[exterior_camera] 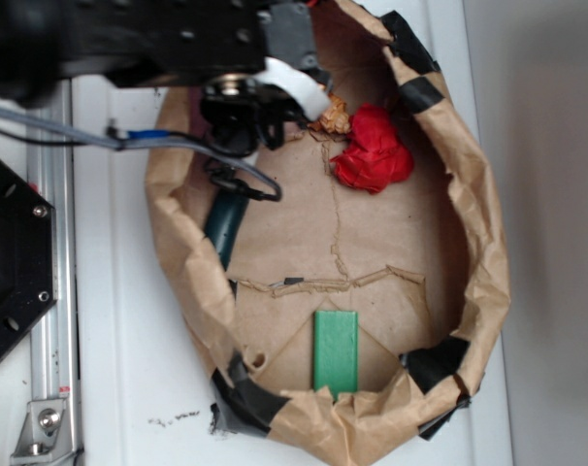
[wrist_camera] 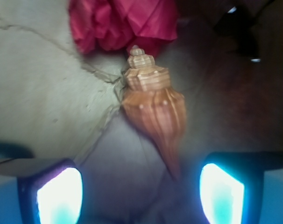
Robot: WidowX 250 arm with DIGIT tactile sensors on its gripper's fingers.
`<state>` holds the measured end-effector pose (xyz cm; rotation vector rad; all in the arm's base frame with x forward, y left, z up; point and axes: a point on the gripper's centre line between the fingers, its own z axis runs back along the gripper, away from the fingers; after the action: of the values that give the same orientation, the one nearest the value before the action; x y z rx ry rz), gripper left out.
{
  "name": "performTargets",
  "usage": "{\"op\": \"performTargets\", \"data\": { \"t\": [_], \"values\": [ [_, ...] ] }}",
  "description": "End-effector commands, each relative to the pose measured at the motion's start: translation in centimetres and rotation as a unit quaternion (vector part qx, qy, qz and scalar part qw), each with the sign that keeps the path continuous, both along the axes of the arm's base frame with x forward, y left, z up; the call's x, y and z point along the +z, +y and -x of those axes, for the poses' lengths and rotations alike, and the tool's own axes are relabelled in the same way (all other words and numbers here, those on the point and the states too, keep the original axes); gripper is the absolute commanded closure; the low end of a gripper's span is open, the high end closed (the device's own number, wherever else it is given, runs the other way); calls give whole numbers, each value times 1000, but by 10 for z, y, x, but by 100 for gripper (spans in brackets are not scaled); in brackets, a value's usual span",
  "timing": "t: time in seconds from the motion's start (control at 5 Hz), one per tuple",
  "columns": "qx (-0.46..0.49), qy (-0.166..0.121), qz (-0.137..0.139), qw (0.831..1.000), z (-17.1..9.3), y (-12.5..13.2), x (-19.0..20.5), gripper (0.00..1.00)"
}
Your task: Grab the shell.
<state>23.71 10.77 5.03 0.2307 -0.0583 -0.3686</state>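
In the wrist view the shell point(wrist_camera: 153, 105) lies lengthwise from 12 to 6 o'clock, spire touching the red wad point(wrist_camera: 123, 23), pointed tail toward the gripper point(wrist_camera: 140, 189). It is glossy orange-brown, ridged. The jaws stand wide, empty. It rests on the paper bag point(exterior_camera: 488, 262).

In your exterior view the arm hides most of the shell point(exterior_camera: 333, 116); only a scrap shows just left of the red wad. Your wrist view cuts off the hand's point(wrist_camera: 140, 191) fingers point(wrist_camera: 60, 196) at the bottom and the red wad point(wrist_camera: 127, 21) at the top, all blurred.
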Motion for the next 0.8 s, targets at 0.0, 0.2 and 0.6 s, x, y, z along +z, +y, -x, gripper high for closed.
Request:
{"op": "performTargets", "data": {
  "t": [0.0, 0.2, 0.6],
  "values": [
    [-22, 1, 0, 1000, -18, 0, -10, 0],
    [-13, 5, 3, 1000, -23, 7, -11, 0],
    [-4, 3, -3, 1000, -27, 11, -10, 100]
  ]
}}
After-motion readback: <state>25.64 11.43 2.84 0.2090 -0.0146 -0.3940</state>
